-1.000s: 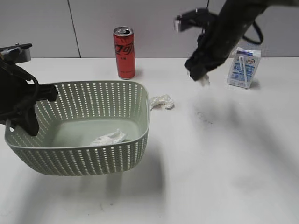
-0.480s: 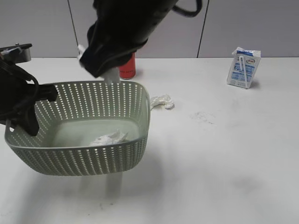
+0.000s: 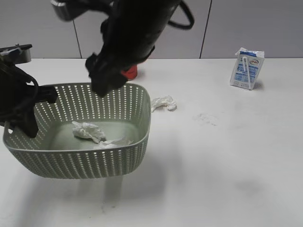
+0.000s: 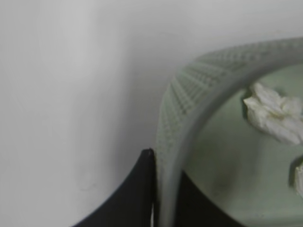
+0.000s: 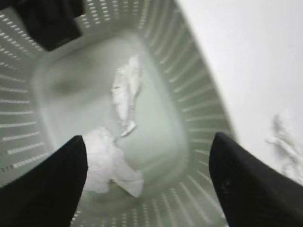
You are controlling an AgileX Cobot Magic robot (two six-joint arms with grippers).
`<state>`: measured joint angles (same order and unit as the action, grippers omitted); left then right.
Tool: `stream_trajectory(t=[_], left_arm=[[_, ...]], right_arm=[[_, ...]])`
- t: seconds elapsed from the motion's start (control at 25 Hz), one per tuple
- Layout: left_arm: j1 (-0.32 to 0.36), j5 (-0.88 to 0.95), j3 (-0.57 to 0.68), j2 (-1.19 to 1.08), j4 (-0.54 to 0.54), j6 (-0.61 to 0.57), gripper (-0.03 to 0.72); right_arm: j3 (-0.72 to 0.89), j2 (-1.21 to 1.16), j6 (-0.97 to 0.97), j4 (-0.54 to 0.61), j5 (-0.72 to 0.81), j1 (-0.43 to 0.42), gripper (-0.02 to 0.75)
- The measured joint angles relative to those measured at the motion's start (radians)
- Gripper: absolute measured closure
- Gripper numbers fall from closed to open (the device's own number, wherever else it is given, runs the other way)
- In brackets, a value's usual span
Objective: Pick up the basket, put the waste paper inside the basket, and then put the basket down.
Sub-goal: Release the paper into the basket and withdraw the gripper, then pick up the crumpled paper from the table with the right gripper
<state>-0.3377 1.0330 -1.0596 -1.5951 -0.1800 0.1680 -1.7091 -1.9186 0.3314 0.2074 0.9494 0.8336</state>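
The pale sage-green basket (image 3: pixel 118 161) is held tilted above the table at the left. My left gripper (image 3: pixel 28 111) is shut on the basket's left rim (image 4: pixel 165 156). Two wads of waste paper lie inside: one (image 3: pixel 86 130) at the left, one (image 3: pixel 113 142) flatter beside it; both show in the right wrist view (image 5: pixel 106 165) (image 5: pixel 127 92). A third wad (image 3: pixel 164 102) lies on the table just right of the basket. My right gripper (image 3: pixel 102 80) hovers open and empty over the basket's far side, jaws wide (image 5: pixel 147 175).
A red drink can (image 3: pixel 129 72) stands behind the basket, mostly hidden by my right arm. A blue-and-white drink carton (image 3: pixel 246 68) stands at the far right. The white table (image 3: pixel 227 161) stretches to the right and front.
My right gripper swung from the right side over to the basket and opened; the wad it carried now lies in the basket. The basket and left gripper stayed put.
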Motion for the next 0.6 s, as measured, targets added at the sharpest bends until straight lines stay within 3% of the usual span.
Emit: stream_trajectory(t=[0.08, 0.4, 0.6], left_arm=[[0.006, 0.005, 0.000, 0.000, 0.026, 0.000, 0.683], [0.016, 0.029, 0.000, 0.000, 0.164, -0.019, 0.683], [0.016, 0.029, 0.000, 0.000, 0.164, -0.021, 0.683]], right_arm=[[-0.053, 0.015, -0.061, -0.051, 0.011, -0.038, 0.128], [-0.124, -0.083, -0.137, -0.073, -0.020, -0.286, 0.169], [-0.143, -0.293, -0.095, -0.075, -0.077, -0.333, 0.170]])
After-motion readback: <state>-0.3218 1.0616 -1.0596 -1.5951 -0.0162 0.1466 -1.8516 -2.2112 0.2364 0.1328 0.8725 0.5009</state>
